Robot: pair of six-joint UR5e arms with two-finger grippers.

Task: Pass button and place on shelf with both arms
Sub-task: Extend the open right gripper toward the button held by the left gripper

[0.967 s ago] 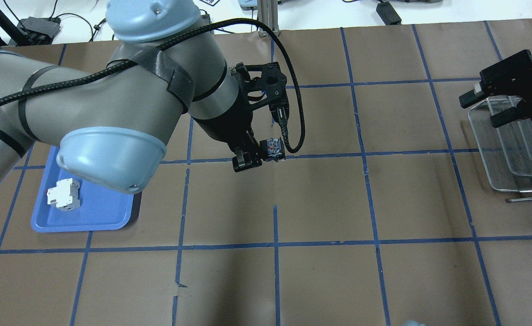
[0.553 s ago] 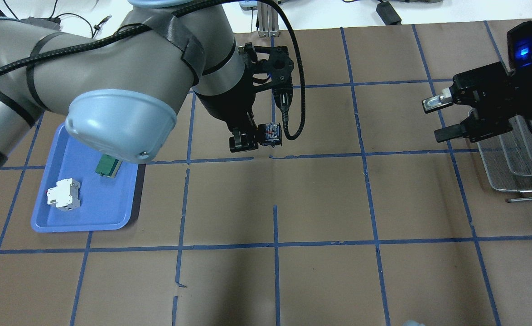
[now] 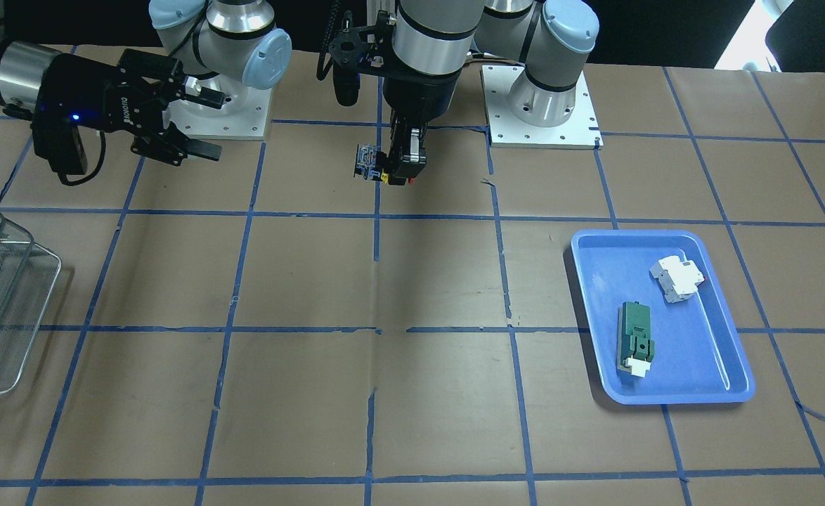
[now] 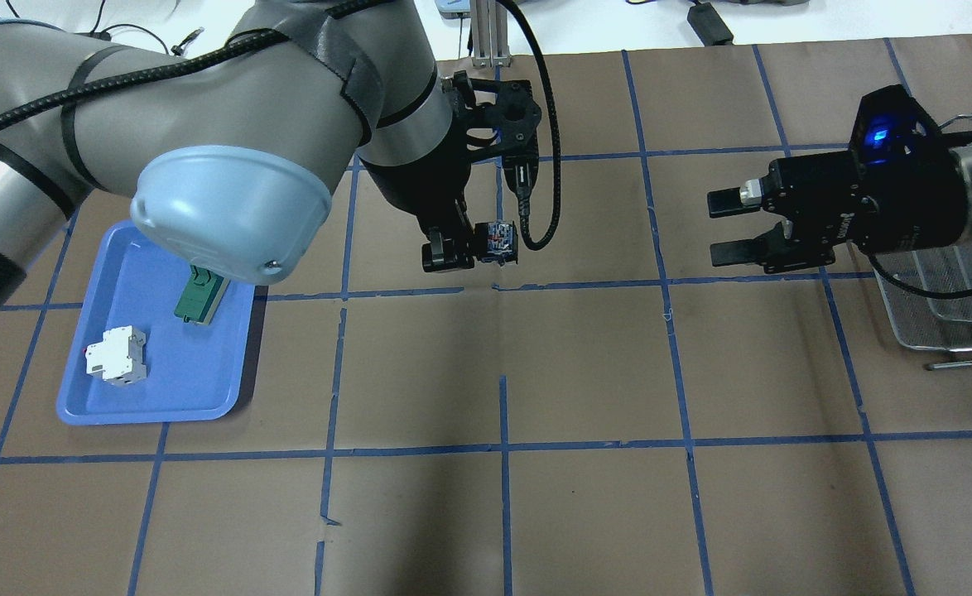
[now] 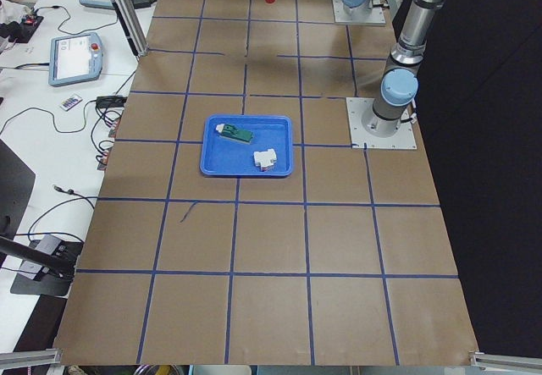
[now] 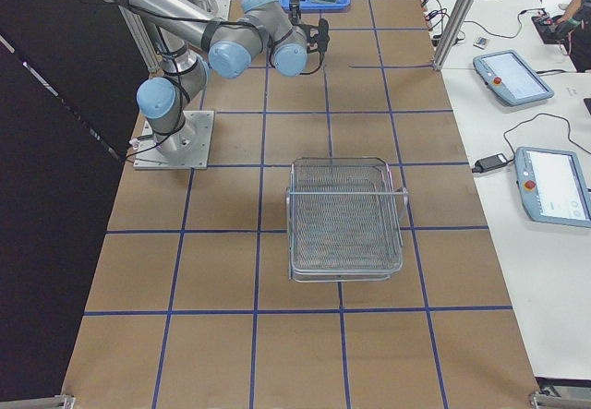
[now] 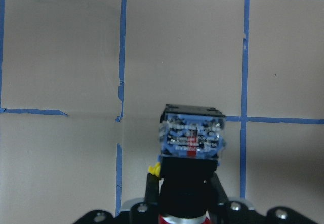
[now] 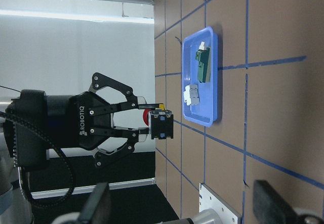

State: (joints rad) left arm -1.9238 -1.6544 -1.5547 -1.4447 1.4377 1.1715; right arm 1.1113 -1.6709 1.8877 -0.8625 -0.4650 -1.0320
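Button [image 4: 498, 240] pinched in left gripper [image 4: 473, 247], red cap toward the wrist, blue-black body pointing outward. Held in the air over the tabletop's middle. Right gripper [image 4: 722, 227] has fingers spread, facing the button, well apart from it. Shelf [image 6: 346, 215] sits by the right edge. Blue tray [image 4: 163, 389] near the left edge holds a white switch [image 4: 116, 354] and a green block [image 4: 200, 294].

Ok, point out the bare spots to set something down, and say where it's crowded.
Bare: the broad stretch of table between the tray and the shelf. The tray also has free floor beside the breaker and module. Crowded: the air above mid-table, where the left pincer holds the button facing the open right pincer.
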